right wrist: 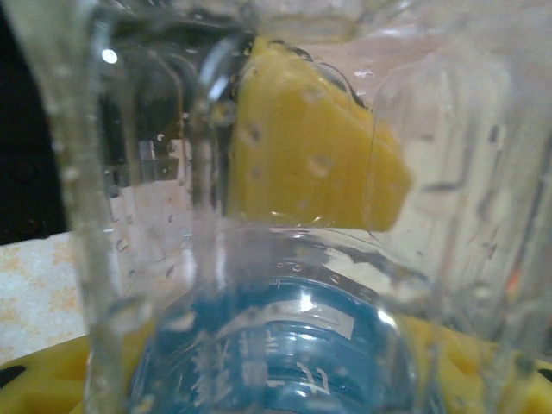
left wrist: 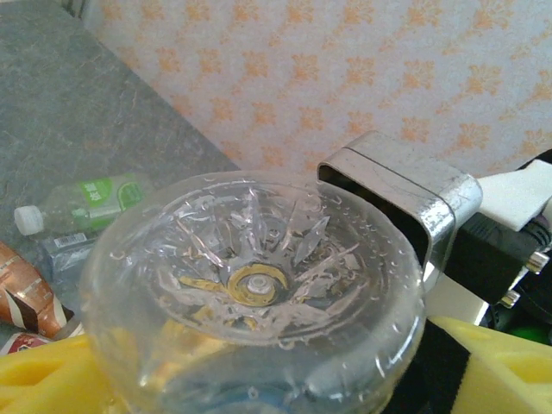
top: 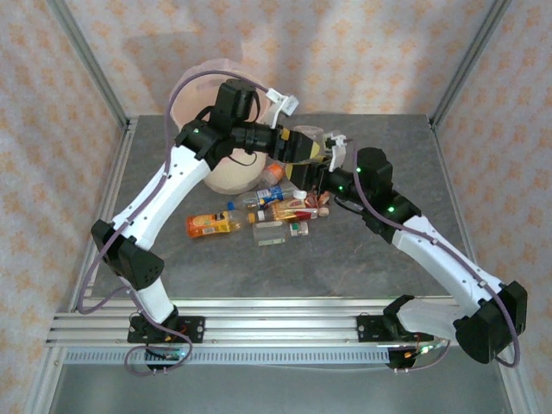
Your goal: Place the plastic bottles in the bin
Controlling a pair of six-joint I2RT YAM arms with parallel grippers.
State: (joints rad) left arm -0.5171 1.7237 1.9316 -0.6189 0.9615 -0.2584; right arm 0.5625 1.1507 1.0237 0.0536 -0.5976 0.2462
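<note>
- The clear bottle point(left wrist: 254, 285) hangs in the air between both arms, above the far middle of the table point(top: 371, 267); I judge this a hand-over.
- The right gripper point(top: 333, 153) is clamped on the clear bottle, with its yellow-tipped fingers.
- The left gripper point(top: 302, 148) has its yellow pads either side of the bottle's base. Whether they press it yet, I cannot tell.
- The bin point(top: 231, 177) stands just left of the grippers, partly under the left forearm, so the carry looks short.
- The other bottles point(top: 259, 216) lie heaped on the table just nearer than the grippers, one green-labelled bottle point(left wrist: 95, 198) among them.
- Bare table lies to the right and near side, while the far wall is close behind.
</note>
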